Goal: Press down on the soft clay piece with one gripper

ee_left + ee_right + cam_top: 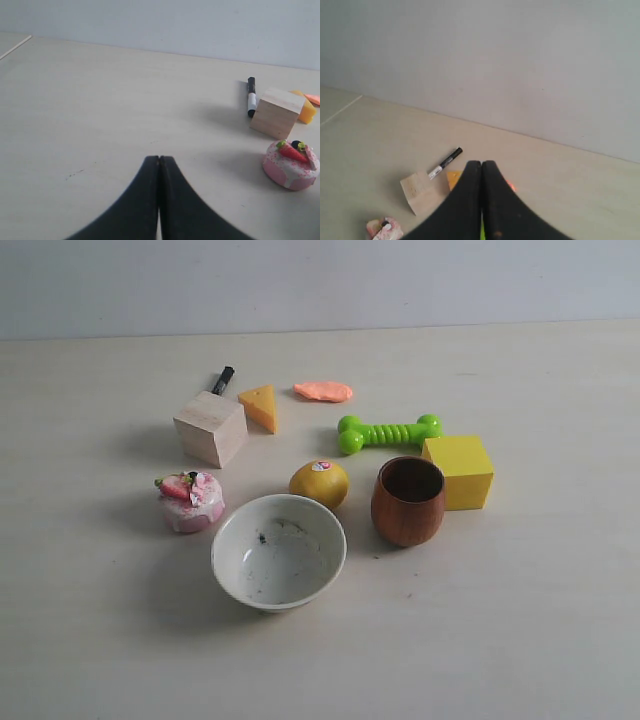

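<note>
Nearest the camera, a white bowl (278, 552) sits on the tabletop (520, 640). The clay piece (323, 391) lies flat at the far side of the group, near the cheese wedge (262, 406) and beyond the green bone toy (388, 431), apart from both. The left end effector (159, 159) has its jaws pressed together, empty. The right end effector (481, 163) likewise has its jaws together, holding nothing.
</note>
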### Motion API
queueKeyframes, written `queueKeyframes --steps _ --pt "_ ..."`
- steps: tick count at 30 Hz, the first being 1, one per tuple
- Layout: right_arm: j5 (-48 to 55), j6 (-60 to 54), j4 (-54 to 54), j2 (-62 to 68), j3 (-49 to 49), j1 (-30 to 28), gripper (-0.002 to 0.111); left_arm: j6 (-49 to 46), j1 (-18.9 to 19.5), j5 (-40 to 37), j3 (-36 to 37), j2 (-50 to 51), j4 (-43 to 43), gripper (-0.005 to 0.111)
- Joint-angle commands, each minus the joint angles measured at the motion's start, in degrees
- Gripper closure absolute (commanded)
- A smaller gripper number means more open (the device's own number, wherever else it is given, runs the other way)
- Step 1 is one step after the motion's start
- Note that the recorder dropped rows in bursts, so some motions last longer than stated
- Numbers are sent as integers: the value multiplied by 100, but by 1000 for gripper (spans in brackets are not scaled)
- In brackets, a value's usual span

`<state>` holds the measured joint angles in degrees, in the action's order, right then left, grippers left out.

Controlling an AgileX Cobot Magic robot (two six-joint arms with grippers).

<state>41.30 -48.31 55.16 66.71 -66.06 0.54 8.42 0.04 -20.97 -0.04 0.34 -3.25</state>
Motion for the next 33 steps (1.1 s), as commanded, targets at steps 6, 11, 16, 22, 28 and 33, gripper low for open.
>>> queueKeyframes --steps 6,11,16,22,28,33 --pt "256 2514 -2874 1673 -1569 1256 108 7 14 39 4 -34 35 107" --pt "1007 3638 -3964 2686 -2610 1673 108 7 14 39 4 -34 35 107" --pt "1694 3985 -4483 3792 -3508 1811 108 7 14 39 4 -34 35 107" --pt "1215 3977 -4448 4542 -3685 1811 108 7 14 39 4 -34 35 107" --pt "750 4148 -4265 4611 -3685 1811 108 7 14 39 4 -34 35 107" --pt "351 4202 -4160 4611 -3685 1811 108 7 14 39 4 -34 35 107"
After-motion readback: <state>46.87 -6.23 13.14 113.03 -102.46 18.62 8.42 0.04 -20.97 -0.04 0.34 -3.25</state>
